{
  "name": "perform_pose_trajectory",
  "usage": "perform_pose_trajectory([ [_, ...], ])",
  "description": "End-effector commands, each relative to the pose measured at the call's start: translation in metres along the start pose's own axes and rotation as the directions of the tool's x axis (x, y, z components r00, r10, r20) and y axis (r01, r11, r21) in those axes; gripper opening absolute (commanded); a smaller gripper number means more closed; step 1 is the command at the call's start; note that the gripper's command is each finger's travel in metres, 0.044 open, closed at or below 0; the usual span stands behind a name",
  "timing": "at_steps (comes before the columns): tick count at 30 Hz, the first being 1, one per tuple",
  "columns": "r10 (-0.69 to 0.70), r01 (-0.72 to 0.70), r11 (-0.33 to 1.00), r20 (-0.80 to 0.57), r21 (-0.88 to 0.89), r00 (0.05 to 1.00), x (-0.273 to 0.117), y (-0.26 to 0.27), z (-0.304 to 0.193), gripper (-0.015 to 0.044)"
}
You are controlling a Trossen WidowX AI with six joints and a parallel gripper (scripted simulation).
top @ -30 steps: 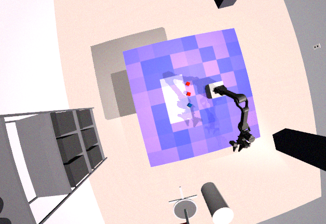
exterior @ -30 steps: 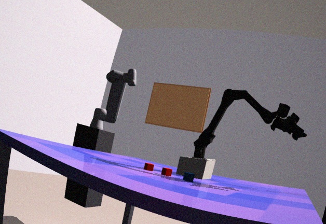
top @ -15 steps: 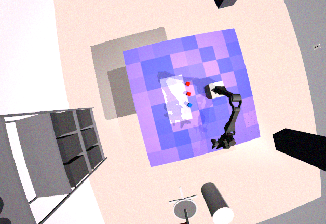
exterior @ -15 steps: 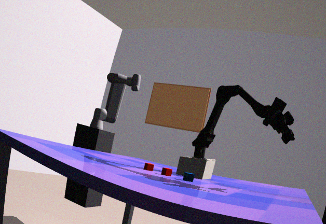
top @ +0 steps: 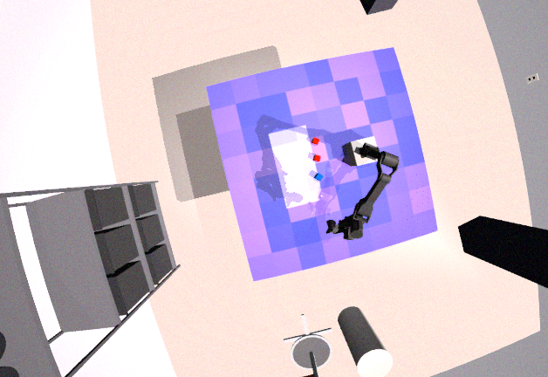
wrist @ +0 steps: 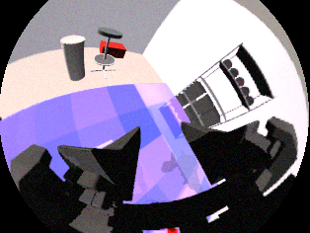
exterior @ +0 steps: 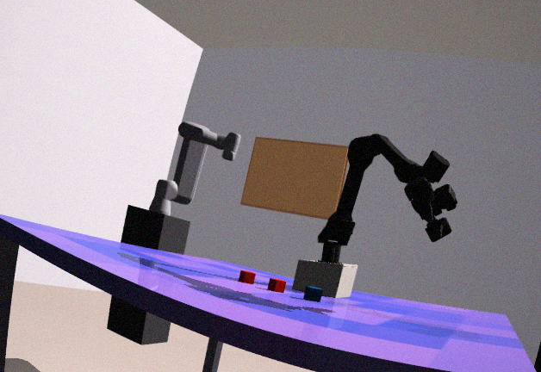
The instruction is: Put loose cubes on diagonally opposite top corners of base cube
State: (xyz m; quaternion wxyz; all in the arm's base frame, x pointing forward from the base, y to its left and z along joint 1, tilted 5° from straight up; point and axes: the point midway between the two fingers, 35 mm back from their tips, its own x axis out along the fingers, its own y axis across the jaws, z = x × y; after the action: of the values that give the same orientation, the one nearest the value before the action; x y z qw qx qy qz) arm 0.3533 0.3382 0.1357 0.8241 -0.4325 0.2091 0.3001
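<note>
A red cube (top: 315, 140) (exterior: 246, 276), a second red cube (top: 317, 158) (exterior: 276, 285) and a blue cube (top: 318, 176) (exterior: 314, 293) stand apart in a rough row on the table. Nothing is stacked on any of them. The blue one differs in colour, but no mark shows which cube is fixed. My gripper (top: 330, 226) (exterior: 438, 230) (wrist: 160, 127) is open and empty, high above the table and well to the side of the row, beyond the blue cube. In the wrist view only a sliver of red shows at the bottom edge, below the fingers.
The arm stands on a pale block (top: 368, 158) (exterior: 314, 275) beside the row of cubes. The patterned table (top: 274, 270) (exterior: 476, 345) has its edge near my gripper. A bin (top: 360, 332) (wrist: 74, 61) and a stool (top: 311, 351) (wrist: 105, 59) stand on the floor beyond.
</note>
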Motion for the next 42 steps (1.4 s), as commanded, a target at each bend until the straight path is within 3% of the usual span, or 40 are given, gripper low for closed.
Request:
perform_pose_trajectory([
  [1,0.002,-0.005,1.000,-0.096,-0.027,0.995,0.007,-0.027,-0.040,0.0265],
  [20,0.070,-0.089,0.996,-0.448,-0.021,0.891,-0.013,-0.122,-0.213,0.0265],
  [42,0.312,-0.246,0.950,-0.646,0.193,0.697,-0.114,-0.145,-0.383,0.0265],
])
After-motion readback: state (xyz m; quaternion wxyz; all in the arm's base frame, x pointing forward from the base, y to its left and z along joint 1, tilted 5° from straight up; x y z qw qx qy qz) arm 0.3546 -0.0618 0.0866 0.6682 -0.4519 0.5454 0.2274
